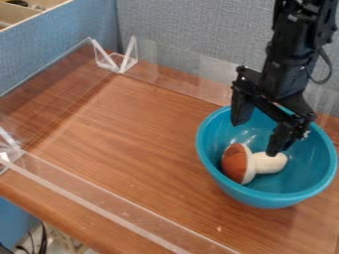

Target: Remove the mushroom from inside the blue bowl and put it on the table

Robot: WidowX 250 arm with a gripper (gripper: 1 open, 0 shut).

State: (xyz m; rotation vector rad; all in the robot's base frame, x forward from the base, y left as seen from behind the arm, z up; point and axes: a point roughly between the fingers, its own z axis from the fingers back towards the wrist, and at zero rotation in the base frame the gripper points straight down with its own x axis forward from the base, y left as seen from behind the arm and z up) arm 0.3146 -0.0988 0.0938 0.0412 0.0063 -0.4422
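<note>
Spread wide and holding nothing, the black gripper (260,129) reaches down into the far part of the blue bowl (209,157), one fingertip toward the left wall and the other just above the mushroom's stem. Inside the bowl lies the mushroom (252,164) on its side, toward the near left, its orange-brown cap to the left and its pale stem pointing right. The bowl sits at the right of the wood-grain table (126,144), and its wall rises all around the mushroom. Clear acrylic walls line the table edges: the far wall (185,71) runs behind the bowl, and another (119,213) crosses the near left side. White angular brackets (117,58) stand at the far left corner. Beyond are grey textured panels (192,30); dark cables (40,241) hang at the near left.
</note>
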